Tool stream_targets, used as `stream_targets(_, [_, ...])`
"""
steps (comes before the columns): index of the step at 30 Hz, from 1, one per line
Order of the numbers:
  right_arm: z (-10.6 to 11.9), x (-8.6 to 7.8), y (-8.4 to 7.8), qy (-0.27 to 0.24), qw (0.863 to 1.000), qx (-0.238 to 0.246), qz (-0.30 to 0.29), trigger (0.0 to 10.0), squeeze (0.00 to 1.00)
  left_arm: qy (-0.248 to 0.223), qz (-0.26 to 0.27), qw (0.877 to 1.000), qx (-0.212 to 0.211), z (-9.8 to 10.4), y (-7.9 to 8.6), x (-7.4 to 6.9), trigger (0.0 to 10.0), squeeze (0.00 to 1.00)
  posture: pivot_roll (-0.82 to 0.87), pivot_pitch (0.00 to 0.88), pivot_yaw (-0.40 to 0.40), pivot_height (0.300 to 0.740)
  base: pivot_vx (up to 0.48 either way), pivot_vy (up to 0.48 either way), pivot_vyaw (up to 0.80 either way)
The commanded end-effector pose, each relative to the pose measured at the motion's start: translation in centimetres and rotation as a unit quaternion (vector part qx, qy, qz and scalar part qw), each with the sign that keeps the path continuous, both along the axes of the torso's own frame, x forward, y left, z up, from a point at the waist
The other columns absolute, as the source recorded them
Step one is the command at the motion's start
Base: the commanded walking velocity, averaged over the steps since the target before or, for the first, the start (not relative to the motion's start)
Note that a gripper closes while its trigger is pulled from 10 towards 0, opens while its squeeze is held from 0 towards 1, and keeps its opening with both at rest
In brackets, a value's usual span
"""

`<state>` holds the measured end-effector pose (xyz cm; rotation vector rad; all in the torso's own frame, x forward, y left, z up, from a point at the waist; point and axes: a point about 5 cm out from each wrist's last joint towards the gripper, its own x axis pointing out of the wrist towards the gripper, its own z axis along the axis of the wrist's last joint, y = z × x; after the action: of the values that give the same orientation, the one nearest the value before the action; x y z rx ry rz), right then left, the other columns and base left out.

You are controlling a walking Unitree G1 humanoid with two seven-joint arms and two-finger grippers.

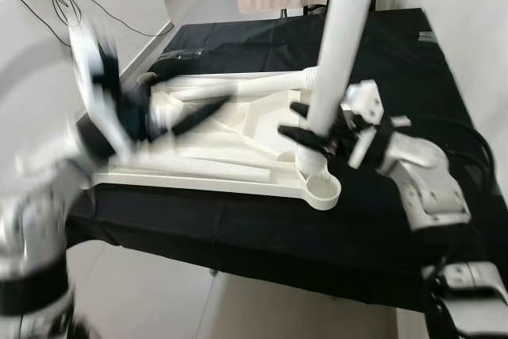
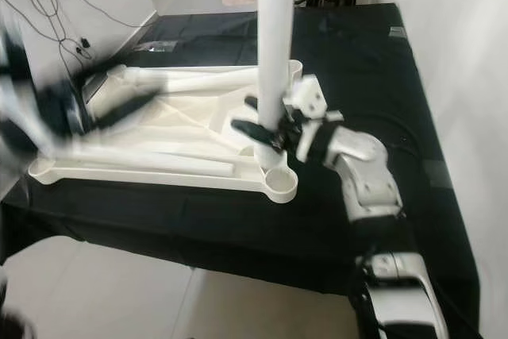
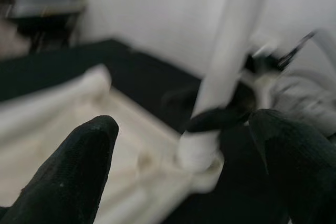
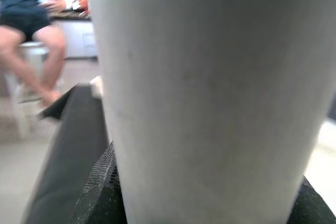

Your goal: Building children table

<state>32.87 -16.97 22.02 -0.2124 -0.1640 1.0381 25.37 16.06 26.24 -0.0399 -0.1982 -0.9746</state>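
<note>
Gripping upright table leg (image 1: pixel 343 29), right gripper (image 1: pixel 317 136), seated person (image 4: pixel 29 19) behind

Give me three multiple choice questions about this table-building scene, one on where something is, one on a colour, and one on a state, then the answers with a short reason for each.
1. Where does the upright white leg stand?
A. In a near corner socket of the tabletop
B. On the floor
C. Flat across the middle of the tabletop

2. What colour is the cloth under the tabletop?
A. Red
B. Black
C. White

3. How is the right gripper?
A. Open, clear of everything
B. Shut on the upright leg
C. Shut on the cloth

Answers: 1 A, its foot sits in the near corner on the robot's right; 2 B, black cloth shows all round the white part; 3 B, black fingers clasp the leg's base. The left gripper is open.
</note>
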Motion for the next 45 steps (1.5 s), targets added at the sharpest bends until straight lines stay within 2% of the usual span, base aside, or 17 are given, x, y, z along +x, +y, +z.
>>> stream_targets(1, [0.1,-0.8,1.1,0.001,0.999,0.003,0.045,9.1,0.0,-0.011,-0.004,1.0,0.019,-0.3,-0.8,-0.5,10.0,0.0,-0.01,0.12,0.089,0.74,0.0,0.0,0.0])
stream_targets(2, [-0.3,-1.2,1.1,0.011,0.998,0.004,0.055,10.0,0.0,0.009,-0.003,0.999,0.031,-1.9,-1.5,-1.0,10.0,0.0,-0.01,0.125,0.09,0.74,0.0,0.0,0.0])
stream_targets(3, [-0.5,-1.4,1.1,0.017,0.998,0.005,0.06,10.0,0.0,0.02,-0.003,0.999,0.038,-2.8,-1.9,-1.4,10.0,0.0,-0.01,0.128,0.09,0.74,0.0,0.0,0.0])
stream_targets(5, [-0.5,-1.4,1.1,0.017,0.998,0.005,0.06,10.0,0.0,0.02,-0.003,0.999,0.038,-2.8,-1.9,-1.4,10.0,0.0,-0.01,0.128,0.09,0.74,0.0,0.0,0.0])
stream_targets(7, [-1.0,-1.3,0.7,0.024,0.999,0.004,0.048,10.0,0.0,0.049,-0.01,0.997,0.058,-5.0,-3.0,-2.6,10.0,0.0,0.0,0.148,0.099,0.74,0.0,0.0,0.0])
stream_targets(8, [-1.0,-1.3,0.7,0.024,0.999,0.004,0.048,10.0,0.0,0.049,-0.01,0.997,0.058,-5.0,-3.0,-2.6,10.0,0.0,0.0,0.148,0.099,0.74,0.0,0.0,0.0])
stream_targets(9, [-1.1,-1.0,0.5,0.025,0.999,0.007,0.037,10.0,0.0,0.054,-0.013,0.995,0.078,-6.1,-3.5,-3.1,10.0,0.0,0.0,0.157,0.101,0.74,0.0,0.0,0.0])
stream_targets(16, [-0.7,-0.4,-0.2,0.025,0.999,0.005,0.02,10.0,0.0,0.062,0.004,0.991,0.116,-8.6,-3.9,-5.0,10.0,0.0,0.0,0.198,0.113,0.74,0.0,0.0,0.0])
stream_targets(24, [0.8,-0.1,-1.3,0.018,1.0,0.01,0.019,10.0,0.0,0.076,-0.001,0.991,0.107,-9.2,-4.0,-6.2,10.0,0.0,0.01,0.229,0.109,0.74,0.0,0.0,0.0])
stream_targets(32, [0.7,-0.9,-1.8,0.035,0.998,0.004,0.049,10.0,0.0,0.069,-0.005,0.992,0.107,-9.3,-4.4,-7.0,10.0,0.0,0.01,0.248,0.113,0.74,0.0,0.0,0.0])
stream_targets(38, [0.0,-1.7,-0.8,0.053,0.992,-0.017,0.109,10.0,0.0,0.06,-0.004,0.993,0.102,-9.4,-4.7,-7.2,10.0,0.0,0.02,0.251,0.11,0.74,0.0,0.0,0.0])
stream_targets(45, [-0.3,-1.4,0.5,0.058,0.983,-0.055,0.165,10.0,0.0,0.052,-0.007,0.993,0.102,-9.5,-5.0,-7.3,10.0,0.0,0.02,0.245,0.107,0.74,0.0,0.0,0.0])
